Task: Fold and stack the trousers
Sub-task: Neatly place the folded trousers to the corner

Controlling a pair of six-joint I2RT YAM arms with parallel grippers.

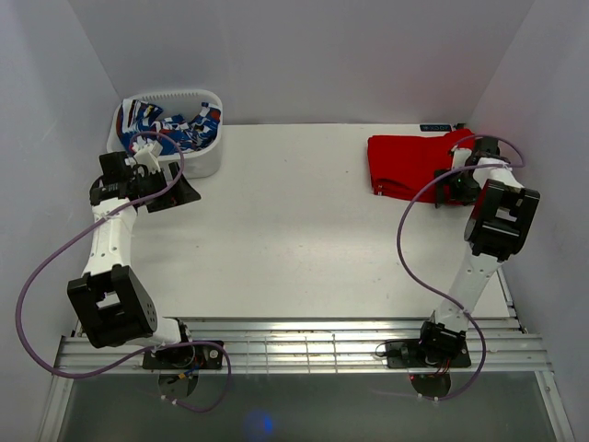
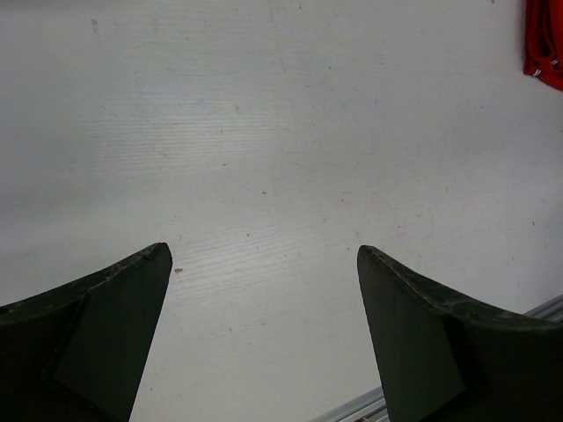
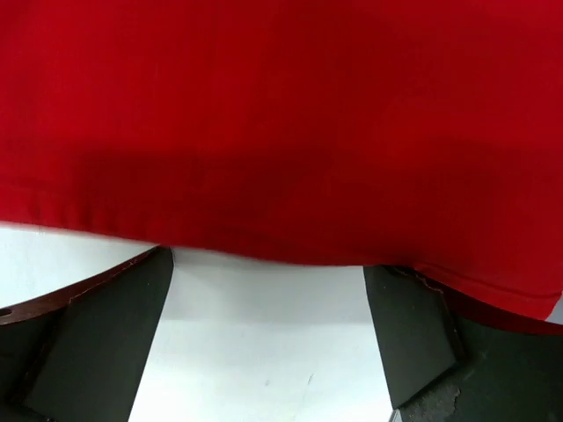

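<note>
Where the white counter [image 1: 276, 230] reaches its far right corner lie the trousers [image 1: 414, 164]: plain bright red soft fabric, folded to a compact rectangular pile, layered edges showing at its near left; its stitched hem [image 3: 220, 220] runs straight. Jaws of the right gripper [image 3: 268, 259]: spread wide at that hem, holding nothing. Jaws of the left gripper [image 2: 264, 255]: fully apart, empty, well apart from the trousers.

soft matt red cloth trousers [image 3: 281, 114], smooth white table [image 1: 276, 230].
</note>
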